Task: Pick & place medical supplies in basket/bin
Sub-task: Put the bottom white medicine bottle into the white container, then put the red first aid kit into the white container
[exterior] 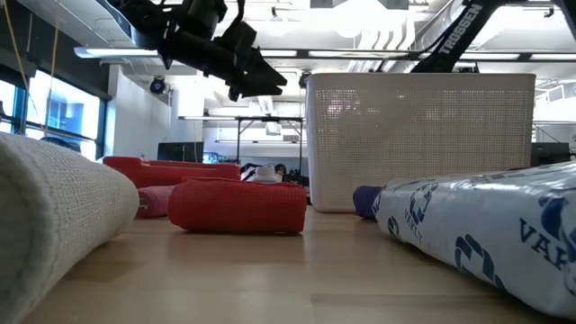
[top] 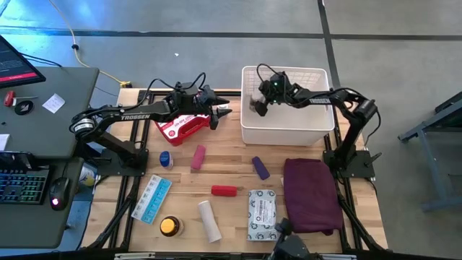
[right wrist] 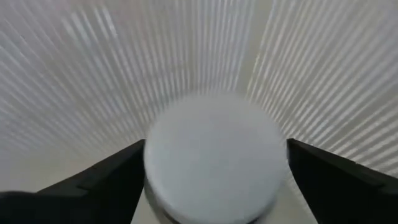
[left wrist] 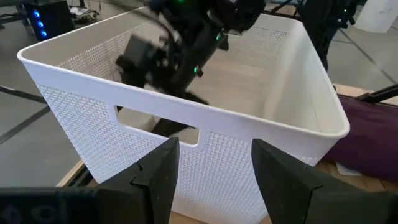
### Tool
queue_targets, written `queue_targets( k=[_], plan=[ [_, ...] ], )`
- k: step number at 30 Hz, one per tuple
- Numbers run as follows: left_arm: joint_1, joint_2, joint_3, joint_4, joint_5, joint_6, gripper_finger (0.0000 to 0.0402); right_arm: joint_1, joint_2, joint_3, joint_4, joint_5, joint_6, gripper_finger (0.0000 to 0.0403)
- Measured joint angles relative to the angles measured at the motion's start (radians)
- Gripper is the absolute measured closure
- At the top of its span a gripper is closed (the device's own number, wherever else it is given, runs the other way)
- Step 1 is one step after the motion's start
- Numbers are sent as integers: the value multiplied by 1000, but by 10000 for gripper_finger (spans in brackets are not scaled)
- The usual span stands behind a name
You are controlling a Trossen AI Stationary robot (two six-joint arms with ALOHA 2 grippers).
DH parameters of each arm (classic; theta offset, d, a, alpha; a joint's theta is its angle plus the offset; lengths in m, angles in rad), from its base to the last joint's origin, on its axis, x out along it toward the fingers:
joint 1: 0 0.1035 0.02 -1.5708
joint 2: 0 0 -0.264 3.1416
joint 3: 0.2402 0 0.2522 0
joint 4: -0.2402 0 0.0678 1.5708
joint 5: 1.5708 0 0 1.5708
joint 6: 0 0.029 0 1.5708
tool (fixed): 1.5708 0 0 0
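My right gripper [top: 258,107] reaches down inside the white basket [top: 289,128], fingers wide apart. In the right wrist view a blurred white round thing [right wrist: 214,158] fills the gap between them, with the basket's lattice wall [right wrist: 93,74] behind. My left gripper [top: 222,115] hovers open and holds nothing. It is above the red first-aid case [top: 180,128] and points at the basket's left wall [left wrist: 249,143]. Both case and basket rest flat on the table. My right gripper has one finger [right wrist: 112,177] on each side of the white round thing's rim [right wrist: 152,168]. I cannot tell whether the fingers touch it; the picture is blurred there.
Loose on the table nearer the front lie a small blue bottle [top: 165,158], pink tube [top: 198,157], purple tube [top: 260,167], red tube [top: 224,191], blue pill strip [top: 151,198], orange-lidded tin [top: 170,226], white roll [top: 209,220], grey-white packet [top: 262,214] and maroon cloth [top: 312,193].
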Motion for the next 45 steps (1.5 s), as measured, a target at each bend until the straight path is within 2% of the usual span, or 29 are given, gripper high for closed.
queue_targets(
  k=[21, 29, 37, 42, 45],
  plan=[
    [0, 0, 0, -44, -6, 2, 167, 0, -196, 3, -160, 4, -10, 29],
    [0, -76, 1, -186, -209, 8, 167, 33, -392, 3, -262, 4, -10, 29],
    [0, -160, 11, -456, -417, -30, 167, 108, -609, 3, -269, -9, -66, 29],
    [-1, -163, 16, -566, -437, -110, 167, 213, -702, 4, -295, -79, -64, 29],
    [-1, -143, 62, -743, -483, -167, 167, 307, -741, 4, -344, -73, -61, 30]
  ],
)
